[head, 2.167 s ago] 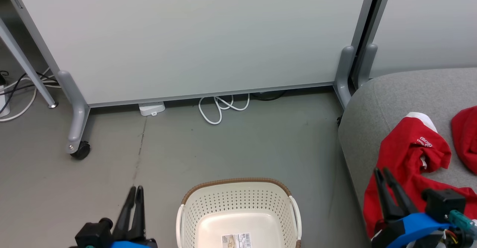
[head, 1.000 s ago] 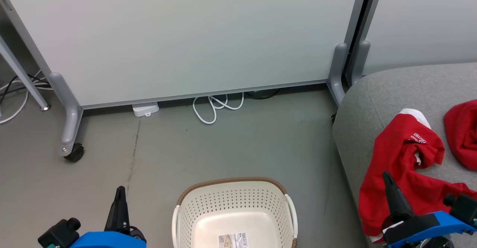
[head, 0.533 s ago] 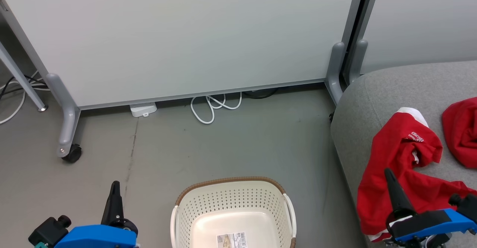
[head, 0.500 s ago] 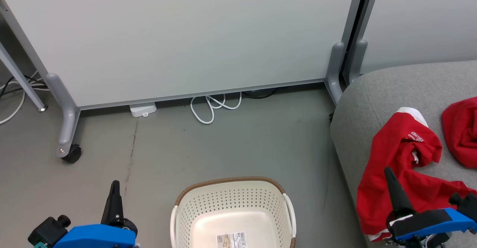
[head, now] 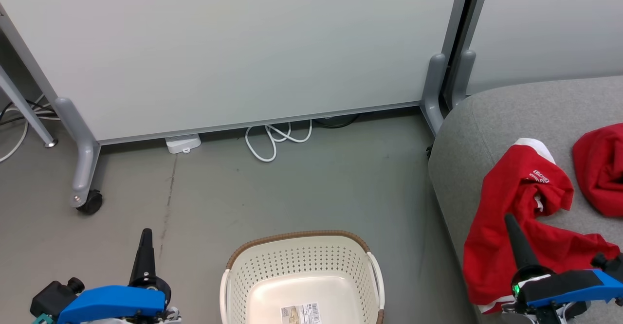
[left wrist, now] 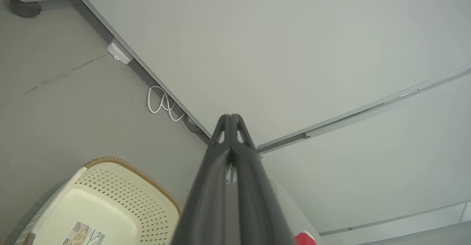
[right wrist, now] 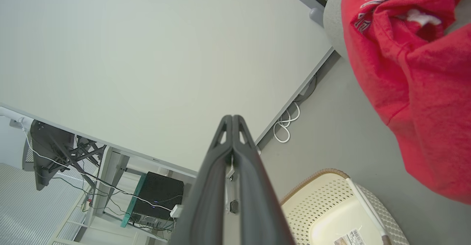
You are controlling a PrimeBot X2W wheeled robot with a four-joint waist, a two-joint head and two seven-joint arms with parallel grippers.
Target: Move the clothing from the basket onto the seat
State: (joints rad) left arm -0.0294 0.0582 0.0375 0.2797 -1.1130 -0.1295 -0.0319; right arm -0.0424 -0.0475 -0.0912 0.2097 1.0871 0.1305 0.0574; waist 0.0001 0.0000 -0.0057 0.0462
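Both arms have rolled since two seconds ago; the left pincer [head: 145, 235] and the right pincer [head: 509, 220] are each pressed closed, holding nothing. Right of the garment-free basket [head: 302, 239], the clothing [head: 516, 188] lies on the seat [head: 511, 115], nearest the right pincer.

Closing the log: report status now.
Left gripper, right gripper shut, empty. Clothing on seat, one draping its edge; basket holds none. Nothing in the way.

We log two crumpled pieces on the light-grey seat [head: 491, 115]. The red garment with white lettering [head: 511, 202] drapes over its edge; the second red garment [head: 601, 168] lies apart, beside it. The cream perforated basket [head: 302, 261] stands upright on the floor, bare bottom showing.
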